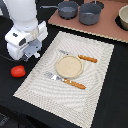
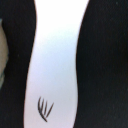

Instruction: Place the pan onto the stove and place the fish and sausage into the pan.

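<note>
The blue-grey pan (image 1: 67,8) sits at the far left end of the pinkish-brown stove (image 1: 102,27), its thin handle pointing to the exterior view's left. The red sausage (image 1: 18,71) lies on the black table left of the placemat. The white fish (image 2: 57,60) fills the wrist view, very close under the camera, with black fin marks at one end. In the exterior view the fish is hidden by the arm. My gripper (image 1: 30,52) hangs low over the table near the placemat's far left corner, over the fish. Its fingers do not show clearly in either view.
A deeper grey pot (image 1: 90,14) stands on the stove beside the pan. A striped beige placemat (image 1: 40,82) holds a round tan plate (image 1: 69,66), a fork (image 1: 62,79) and a knife (image 1: 80,57). A bowl (image 1: 123,17) sits at the right edge.
</note>
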Robot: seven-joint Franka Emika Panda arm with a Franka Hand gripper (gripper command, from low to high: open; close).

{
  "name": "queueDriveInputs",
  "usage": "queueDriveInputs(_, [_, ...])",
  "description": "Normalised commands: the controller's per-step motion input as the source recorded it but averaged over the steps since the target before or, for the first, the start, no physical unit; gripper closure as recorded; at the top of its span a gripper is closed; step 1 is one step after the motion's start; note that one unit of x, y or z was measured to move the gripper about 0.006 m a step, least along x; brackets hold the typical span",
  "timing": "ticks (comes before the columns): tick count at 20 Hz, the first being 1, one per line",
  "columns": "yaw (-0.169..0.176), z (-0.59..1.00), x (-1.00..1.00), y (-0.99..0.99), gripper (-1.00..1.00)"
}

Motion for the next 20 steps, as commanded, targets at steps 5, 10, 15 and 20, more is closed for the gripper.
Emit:
queueDriveInputs(5, [0.0, -0.22, -0.09, 0.01, 1.0])
queueDriveInputs(10, [0.0, -0.19, -0.02, 0.03, 1.0])
queueDriveInputs(15, [0.0, -0.13, 0.0, 0.05, 1.0])
queueDriveInputs(20, [0.0, 0.11, 0.02, 0.11, 1.0])
